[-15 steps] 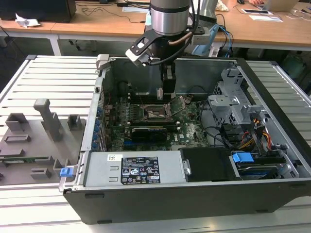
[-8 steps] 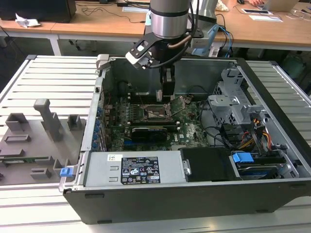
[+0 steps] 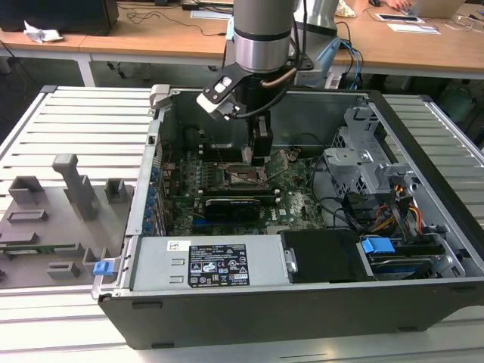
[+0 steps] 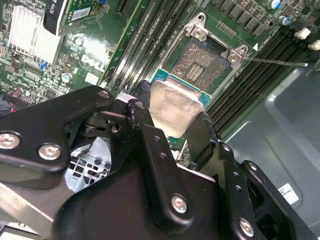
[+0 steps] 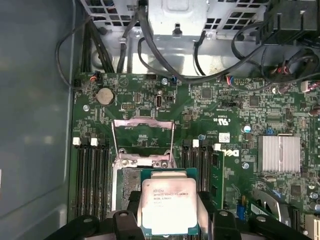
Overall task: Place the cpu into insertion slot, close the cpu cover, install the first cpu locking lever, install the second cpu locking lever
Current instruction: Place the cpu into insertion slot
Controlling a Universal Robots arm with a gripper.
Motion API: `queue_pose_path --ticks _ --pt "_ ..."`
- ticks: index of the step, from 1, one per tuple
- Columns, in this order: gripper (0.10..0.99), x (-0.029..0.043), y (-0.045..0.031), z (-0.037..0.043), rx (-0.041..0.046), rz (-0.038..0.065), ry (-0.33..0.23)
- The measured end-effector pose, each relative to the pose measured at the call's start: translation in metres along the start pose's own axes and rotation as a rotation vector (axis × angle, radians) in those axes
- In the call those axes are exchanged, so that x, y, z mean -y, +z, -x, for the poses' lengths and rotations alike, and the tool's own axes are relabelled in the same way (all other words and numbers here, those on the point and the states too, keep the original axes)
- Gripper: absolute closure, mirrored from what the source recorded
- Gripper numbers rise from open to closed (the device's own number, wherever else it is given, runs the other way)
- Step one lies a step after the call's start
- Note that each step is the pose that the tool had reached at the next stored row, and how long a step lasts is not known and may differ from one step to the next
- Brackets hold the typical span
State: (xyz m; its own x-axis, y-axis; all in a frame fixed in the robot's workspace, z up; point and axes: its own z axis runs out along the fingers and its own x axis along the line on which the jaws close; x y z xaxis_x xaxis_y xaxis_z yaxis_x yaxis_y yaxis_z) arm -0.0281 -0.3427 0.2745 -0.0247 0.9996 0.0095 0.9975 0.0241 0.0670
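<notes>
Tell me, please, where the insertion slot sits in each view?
Exterior view: slot mid-board, below the end effector.
Second wrist view: slot partly hidden by the held cpu.
First wrist view: slot edge beside the cpu, next to the open cover.
Shared landmark: the end effector gripping the cpu.

The cpu [image 5: 169, 206], its print too small to read, hides much of the insertion slot [image 5: 131, 190].
</notes>
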Motion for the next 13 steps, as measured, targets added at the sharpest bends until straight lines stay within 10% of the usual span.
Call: queue_pose_path --ticks 13 --pt "0.561 0.0185 0.0124 -0.0023 -0.0002 0.000 0.001"
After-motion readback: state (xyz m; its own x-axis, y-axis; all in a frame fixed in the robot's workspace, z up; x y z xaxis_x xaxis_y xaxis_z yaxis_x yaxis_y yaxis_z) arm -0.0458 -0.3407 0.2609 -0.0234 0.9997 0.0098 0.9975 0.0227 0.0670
